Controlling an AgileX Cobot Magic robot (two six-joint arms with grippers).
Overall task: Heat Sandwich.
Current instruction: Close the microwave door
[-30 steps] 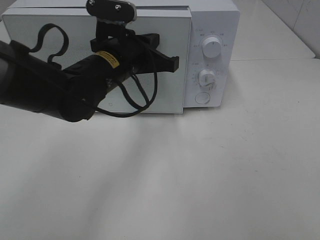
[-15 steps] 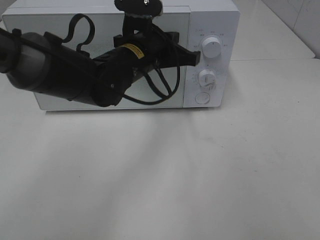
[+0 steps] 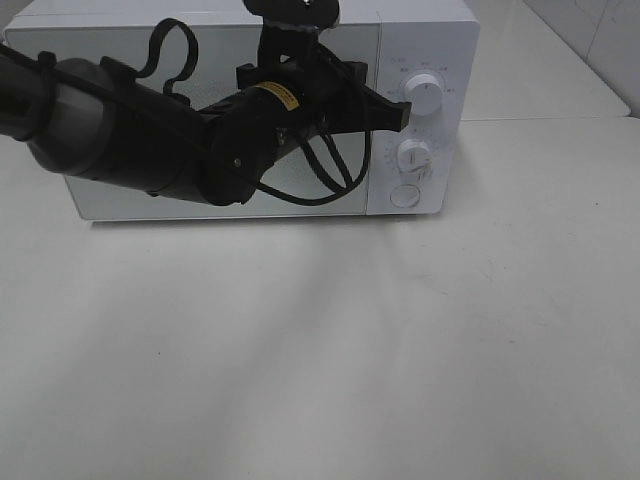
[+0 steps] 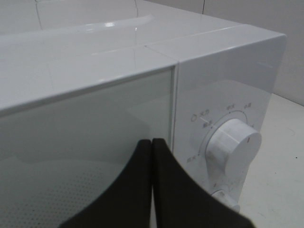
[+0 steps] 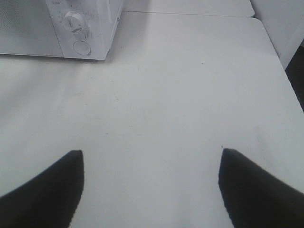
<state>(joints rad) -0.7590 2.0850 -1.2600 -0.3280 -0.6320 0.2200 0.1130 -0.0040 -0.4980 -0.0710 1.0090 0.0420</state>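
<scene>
Swung shut since a second ago, the microwave (image 3: 430, 30) door (image 3: 120, 205) now lies flush, and the left arm has travelled rightward across it. The left hand (image 3: 405, 115), fingers pressed together on nothing, points just beside the upper dial (image 3: 424, 95). The right hand (image 5: 152, 152) hangs spread wide above the bench (image 3: 400, 350). Where the sandwich is cannot be told.

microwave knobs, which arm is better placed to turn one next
Left, probably: the left gripper, shut, is beside the upper knob; the right gripper hangs open over the table, away from the microwave.
</scene>
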